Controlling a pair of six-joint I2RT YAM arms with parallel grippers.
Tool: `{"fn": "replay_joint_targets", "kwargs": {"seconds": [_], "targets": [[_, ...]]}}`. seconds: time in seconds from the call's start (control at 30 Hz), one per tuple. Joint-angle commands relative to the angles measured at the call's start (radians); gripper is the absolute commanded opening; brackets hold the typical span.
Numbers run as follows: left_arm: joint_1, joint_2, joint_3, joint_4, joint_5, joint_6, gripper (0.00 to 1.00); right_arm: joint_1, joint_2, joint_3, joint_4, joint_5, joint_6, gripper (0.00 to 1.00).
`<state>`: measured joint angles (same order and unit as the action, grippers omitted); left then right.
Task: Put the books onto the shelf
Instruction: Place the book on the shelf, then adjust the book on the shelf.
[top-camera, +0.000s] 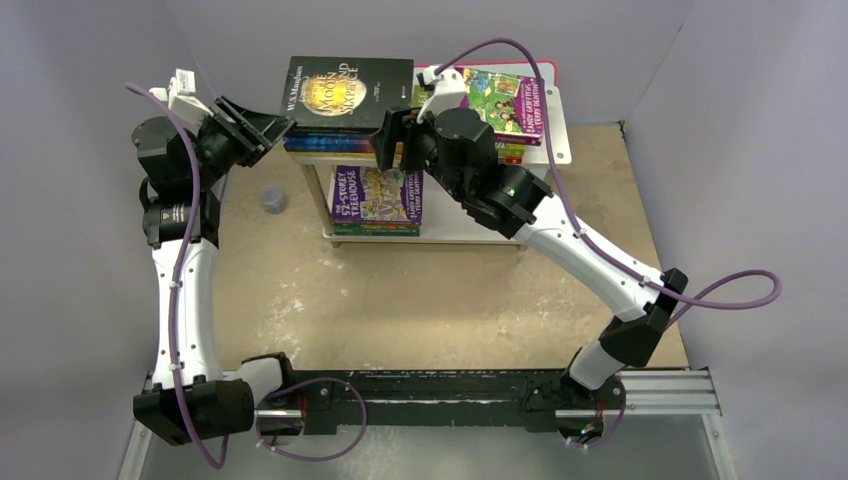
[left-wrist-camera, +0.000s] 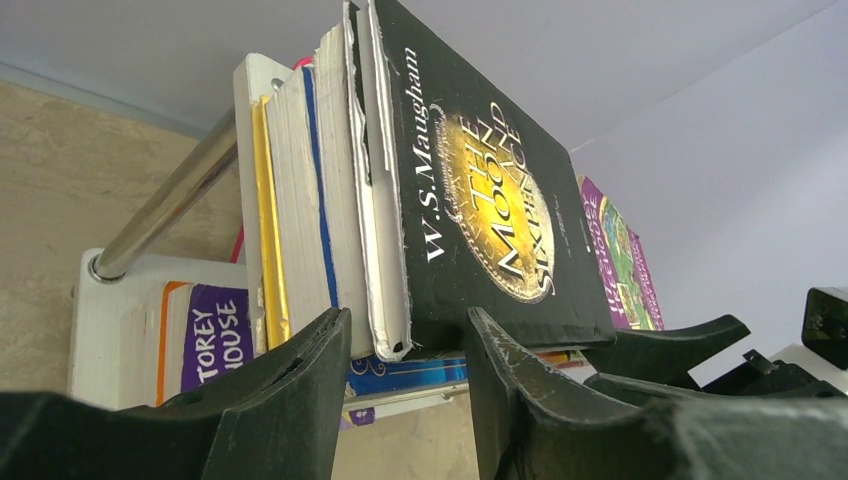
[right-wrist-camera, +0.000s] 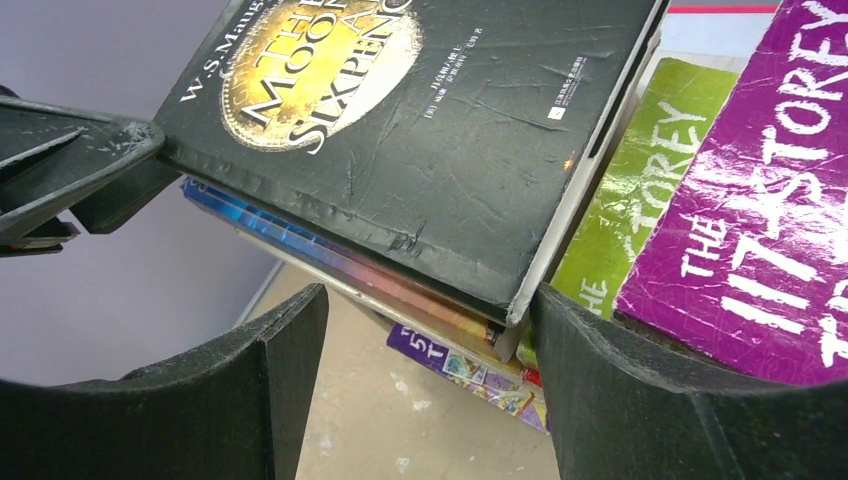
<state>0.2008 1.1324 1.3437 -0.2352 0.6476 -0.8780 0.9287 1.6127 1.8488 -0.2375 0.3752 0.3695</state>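
Note:
The black "Moon and Sixpence" book (top-camera: 345, 92) lies on top of the left stack of books on the shelf (top-camera: 455, 228). My left gripper (top-camera: 280, 128) is at the stack's left edge. In the left wrist view its jaws (left-wrist-camera: 407, 315) straddle the corner of the black book (left-wrist-camera: 500, 200), with gaps showing on both sides. My right gripper (top-camera: 392, 130) stands open at the black book's front right corner (right-wrist-camera: 420, 120), holding nothing. A purple Treehouse book (right-wrist-camera: 760, 200) tops the right stack, and another purple one (top-camera: 377, 195) lies on the lower tier.
A small grey cap (top-camera: 272, 200) sits on the tabletop left of the shelf. A pink-edged white board (top-camera: 548, 70) shows behind the right stack. The shelf's metal leg (left-wrist-camera: 170, 200) runs beside the left stack. Grey walls close in the back and sides.

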Motion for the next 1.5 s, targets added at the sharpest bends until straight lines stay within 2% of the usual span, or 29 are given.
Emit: {"fn": "replay_joint_targets", "kwargs": {"seconds": [0.0, 0.27, 0.5, 0.6, 0.7, 0.83, 0.9, 1.03, 1.13, 1.3, 1.47], "targets": [[-0.011, -0.038, 0.028, -0.023, 0.039, 0.014, 0.44, 0.019, -0.053, -0.011, 0.086, -0.102, 0.030, 0.74], [-0.011, -0.045, 0.053, -0.098, 0.001, 0.060, 0.44, 0.019, -0.072, -0.022, 0.082, -0.055, 0.013, 0.75], [-0.010, -0.031, 0.212, -0.337, -0.234, 0.216, 0.54, 0.018, -0.134, -0.029, 0.033, 0.009, -0.046, 0.77], [-0.010, -0.027, 0.274, -0.404, -0.330, 0.248, 0.55, 0.018, -0.192, -0.066, 0.064, -0.022, -0.091, 0.78], [-0.011, -0.037, 0.292, -0.443, -0.388, 0.259, 0.56, 0.018, -0.254, -0.098, 0.083, -0.028, -0.127, 0.78], [-0.010, -0.068, 0.273, -0.457, -0.411, 0.251, 0.57, 0.002, -0.301, -0.096, 0.065, 0.044, -0.179, 0.80], [-0.011, -0.088, 0.256, -0.459, -0.409, 0.248, 0.57, -0.042, -0.301, -0.064, 0.021, 0.068, -0.186, 0.81], [-0.011, -0.134, 0.218, -0.478, -0.404, 0.250, 0.57, -0.255, -0.252, 0.026, -0.119, -0.010, -0.127, 0.82], [-0.011, -0.171, 0.193, -0.498, -0.406, 0.256, 0.57, -0.353, -0.196, 0.089, -0.196, -0.023, -0.128, 0.83], [-0.011, -0.218, 0.151, -0.540, -0.420, 0.271, 0.57, -0.459, -0.129, 0.134, -0.281, 0.051, -0.108, 0.84], [-0.010, -0.245, 0.118, -0.569, -0.440, 0.287, 0.57, -0.537, -0.109, 0.110, -0.310, -0.039, -0.063, 0.84]]}}
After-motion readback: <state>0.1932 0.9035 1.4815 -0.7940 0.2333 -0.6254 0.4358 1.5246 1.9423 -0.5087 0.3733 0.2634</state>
